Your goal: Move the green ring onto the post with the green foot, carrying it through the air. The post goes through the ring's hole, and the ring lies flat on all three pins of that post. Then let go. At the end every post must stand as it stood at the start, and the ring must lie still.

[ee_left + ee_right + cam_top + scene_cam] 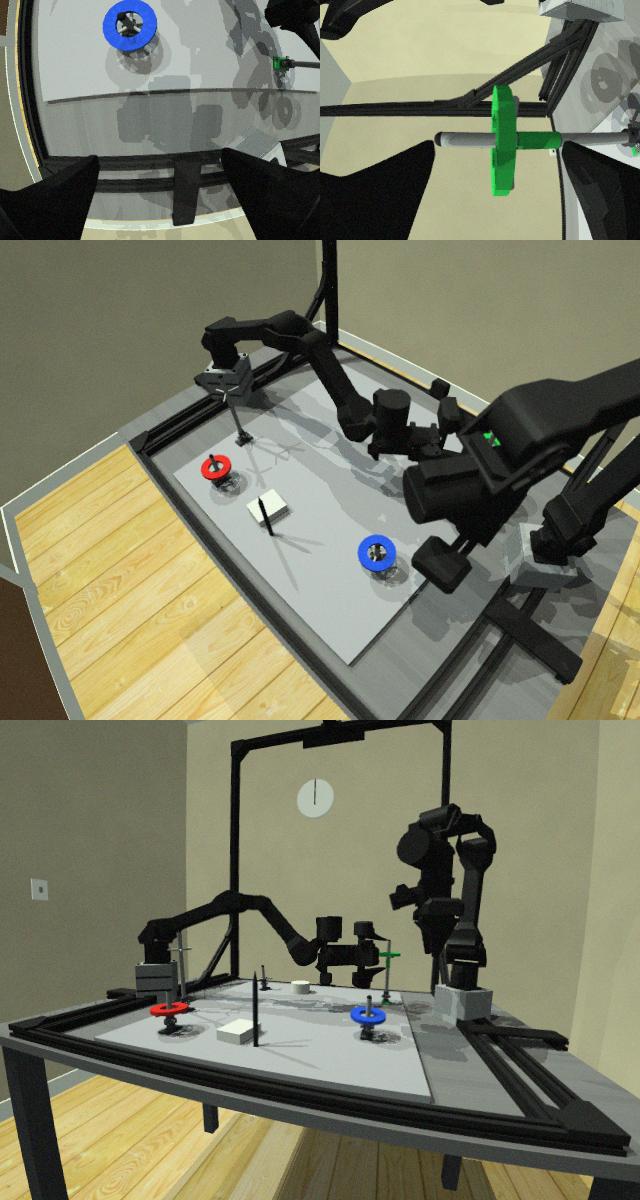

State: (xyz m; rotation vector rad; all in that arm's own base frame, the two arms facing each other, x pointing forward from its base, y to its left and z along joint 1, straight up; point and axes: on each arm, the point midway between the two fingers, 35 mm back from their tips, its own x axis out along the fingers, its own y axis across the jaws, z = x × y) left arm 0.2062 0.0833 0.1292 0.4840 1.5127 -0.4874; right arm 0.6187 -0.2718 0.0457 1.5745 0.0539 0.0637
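The green ring sits on the grey post with the green foot. The post runs through its hole, and the ring rests against the post's green pin section. In the exterior view the ring lies level, high on the post. In the top view only a bit of the ring shows behind the left arm. My right gripper is open, its fingers apart on either side of the ring and not touching it. My left gripper is open and empty, held high above the table's right end.
A red ring and a blue ring sit on their own posts. A white block lies beside a thin black post. A white cylinder and a small post stand at the back.
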